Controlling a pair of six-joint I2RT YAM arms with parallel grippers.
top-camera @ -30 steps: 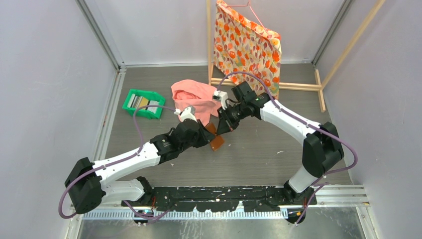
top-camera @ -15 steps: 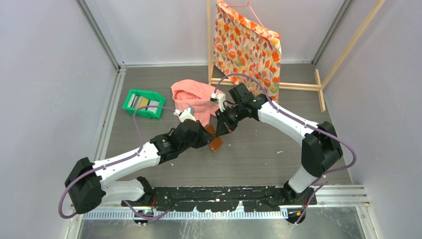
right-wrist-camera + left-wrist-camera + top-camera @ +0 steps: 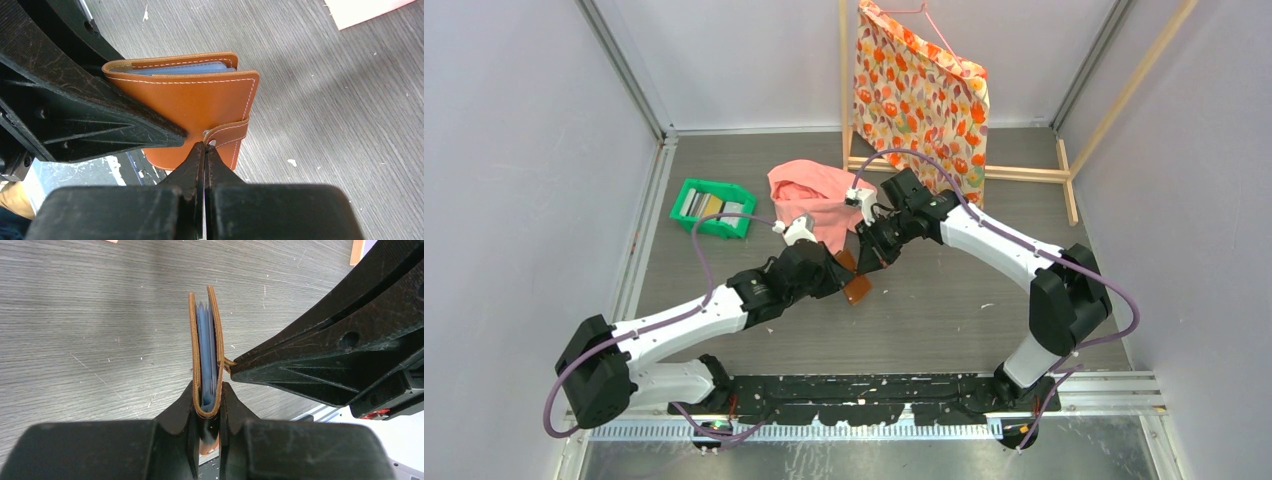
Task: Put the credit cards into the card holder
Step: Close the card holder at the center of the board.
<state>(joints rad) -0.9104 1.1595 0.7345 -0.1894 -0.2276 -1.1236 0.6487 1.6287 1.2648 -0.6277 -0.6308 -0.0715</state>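
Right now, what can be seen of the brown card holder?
The card holder is tan and leather-looking, with pale stitching along its edges, folded shut around blue-grey inner pockets. The left gripper clamps its folded spine, holding it edge-on over the grey wood-grain table. Its snap tab wraps across the front cover, where the tips of the shut right gripper touch it.
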